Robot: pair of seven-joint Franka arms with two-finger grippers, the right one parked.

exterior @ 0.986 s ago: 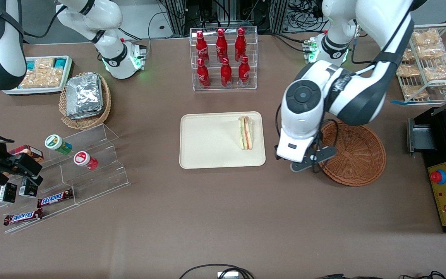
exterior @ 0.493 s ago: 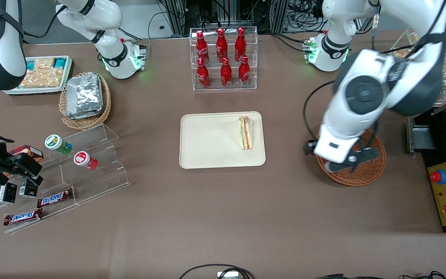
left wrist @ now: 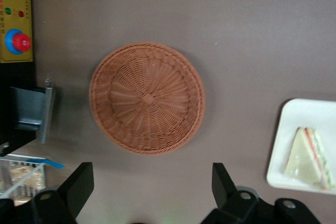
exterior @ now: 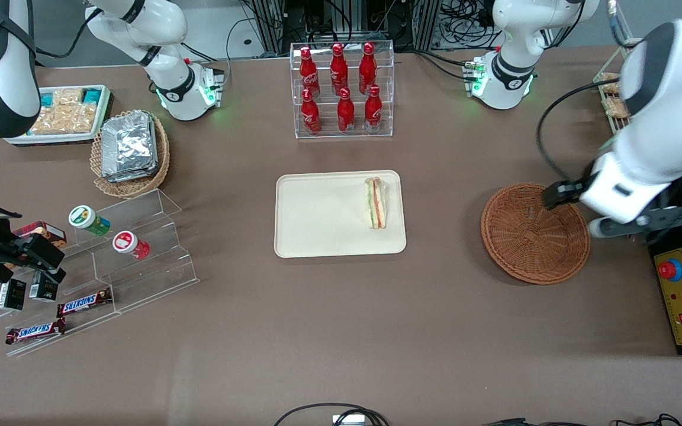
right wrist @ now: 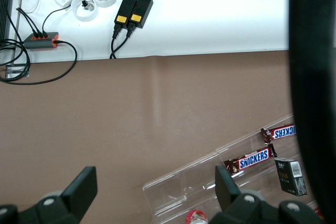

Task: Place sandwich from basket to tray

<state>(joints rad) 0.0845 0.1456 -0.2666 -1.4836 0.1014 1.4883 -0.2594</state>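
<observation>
The sandwich [exterior: 376, 203] [left wrist: 310, 158], a wrapped wedge with green and orange-red layers, lies on the cream tray [exterior: 317, 219] [left wrist: 310, 114], close to the tray's rim nearest the basket. The reddish-brown wicker basket [exterior: 535, 234] [left wrist: 147, 98] stands beside the tray with nothing in it. My left gripper [exterior: 613, 201] [left wrist: 151, 174] hangs high above the table just off the basket's rim, toward the working arm's end. It is open and its black fingers [left wrist: 79, 179] hold nothing.
A black machine with a yellow control panel [exterior: 681, 296] [left wrist: 16, 19] sits beside the basket under the arm. A wire rack of snack packets [exterior: 613, 100] stands farther from the camera. A clear rack of red bottles [exterior: 342, 89] stands above the tray in the front view.
The left arm swung away from the tray, across the basket, to the working arm's end of the table. The sandwich stayed still on the tray.
</observation>
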